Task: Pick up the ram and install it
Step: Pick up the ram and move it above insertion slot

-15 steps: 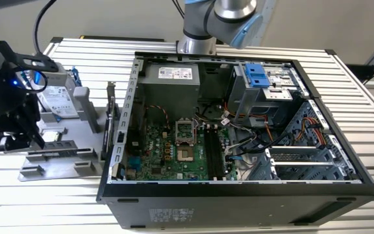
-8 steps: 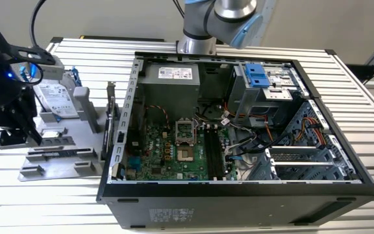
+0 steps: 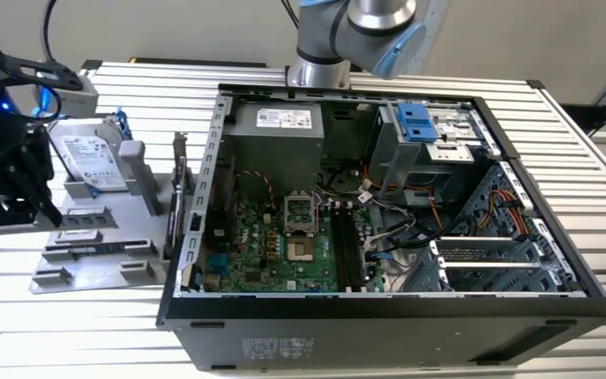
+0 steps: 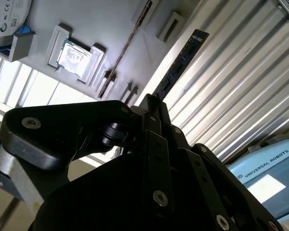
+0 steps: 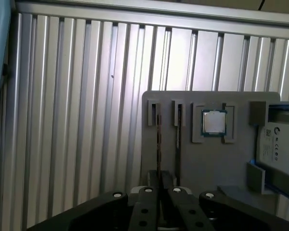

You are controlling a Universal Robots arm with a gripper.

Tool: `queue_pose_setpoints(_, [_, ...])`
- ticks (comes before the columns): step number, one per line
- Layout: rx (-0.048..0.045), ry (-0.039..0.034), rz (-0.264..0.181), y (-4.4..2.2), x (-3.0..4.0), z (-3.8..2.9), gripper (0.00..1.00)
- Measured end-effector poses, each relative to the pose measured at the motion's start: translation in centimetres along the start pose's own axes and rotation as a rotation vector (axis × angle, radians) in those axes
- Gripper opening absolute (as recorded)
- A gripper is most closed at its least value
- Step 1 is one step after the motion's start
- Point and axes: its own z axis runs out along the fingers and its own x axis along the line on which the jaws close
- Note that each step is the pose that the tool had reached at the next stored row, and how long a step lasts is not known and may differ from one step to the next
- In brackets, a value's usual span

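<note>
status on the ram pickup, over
Gripper holding the long thin dark circuit-board ram. Ram lifted clear of grey slotted holder, not installed. Nothing seen blocking.

Ribbed metal table [image 3: 587,158] before a plain pale wall [image 3: 177,28].

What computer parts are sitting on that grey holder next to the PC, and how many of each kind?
Thin brownish board on edge: 1
Processor chip: 1
Hard drive: 1
Total: 3
</note>
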Motion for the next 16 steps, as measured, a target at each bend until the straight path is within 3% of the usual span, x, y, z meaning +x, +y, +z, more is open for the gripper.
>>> queue_pose_setpoints(7, [0.0001, -0.0001, 0.0, -0.01, 0.0, -1.9, 0.0])
queue_pose_setpoints(8, [0.0, -0.0001, 0.0, -0.02, 0.0, -2.75, 0.0])
queue_pose_setpoints(9, [0.0, 0.0, 0.0, -0.01, 0.0, -3.19, 0.0])
queue_pose_setpoints(16, [0.0001, 0.0, 0.02, 0.16, -0.01, -4.71, 0.0])
